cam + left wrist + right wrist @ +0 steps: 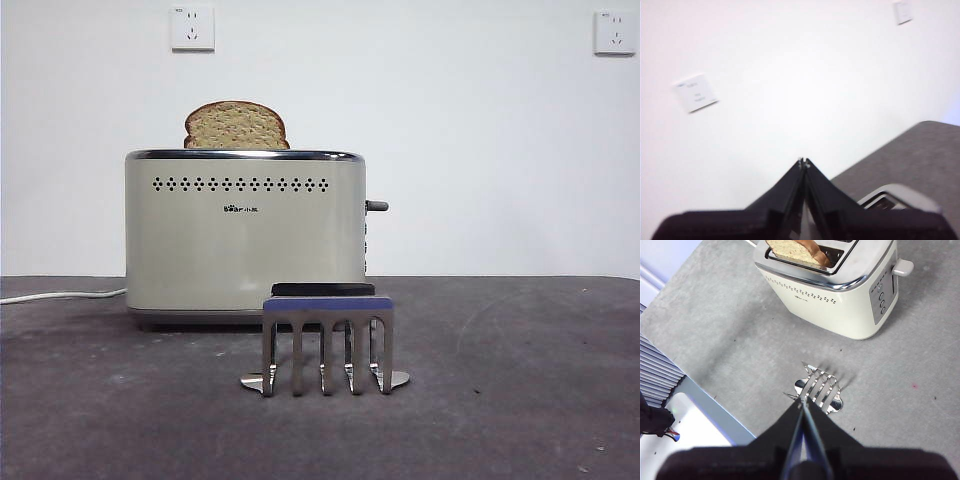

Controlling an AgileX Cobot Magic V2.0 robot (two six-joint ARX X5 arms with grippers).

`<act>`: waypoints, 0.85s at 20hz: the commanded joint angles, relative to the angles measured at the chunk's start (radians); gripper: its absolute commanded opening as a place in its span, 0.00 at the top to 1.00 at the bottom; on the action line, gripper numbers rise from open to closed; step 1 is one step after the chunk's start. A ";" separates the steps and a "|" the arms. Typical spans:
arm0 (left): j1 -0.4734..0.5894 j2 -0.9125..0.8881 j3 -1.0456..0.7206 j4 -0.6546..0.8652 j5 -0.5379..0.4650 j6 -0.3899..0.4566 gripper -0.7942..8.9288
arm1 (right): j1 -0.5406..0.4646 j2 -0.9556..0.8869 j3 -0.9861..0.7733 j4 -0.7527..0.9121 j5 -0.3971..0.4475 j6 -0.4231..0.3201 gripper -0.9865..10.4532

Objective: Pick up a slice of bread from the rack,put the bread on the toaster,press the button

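Observation:
The cream-white toaster (245, 230) stands on the dark table. The slice of bread (237, 126) stands upright in its slot, domed top sticking out above the chrome rim; it also shows in the right wrist view (796, 251). The button (376, 206), a small lever, sticks out from the toaster's right end. The steel rack (328, 340) stands empty in front of the toaster. My right gripper (803, 405) is shut and empty, high above the rack (819, 388). My left gripper (803, 162) is shut and empty, raised, facing the wall, with the toaster's rim (900, 192) just below it.
A white power cord (60, 295) runs left from the toaster. Two wall sockets (192, 28) sit high on the white wall. A pale tray-like edge (695, 410) lies beside the table in the right wrist view.

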 commanded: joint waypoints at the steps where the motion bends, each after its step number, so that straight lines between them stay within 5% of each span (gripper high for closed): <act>1: 0.056 -0.139 -0.260 0.144 -0.038 0.008 0.92 | 0.001 -0.001 -0.009 0.003 0.002 -0.008 0.91; 8: 0.114 -0.529 -0.869 0.341 -0.188 -0.003 0.92 | 0.001 -0.001 -0.009 0.003 0.002 -0.008 0.91; 17: 0.122 -0.761 -1.271 0.341 -0.210 -0.047 0.92 | 0.001 -0.001 -0.009 0.003 0.002 -0.008 0.91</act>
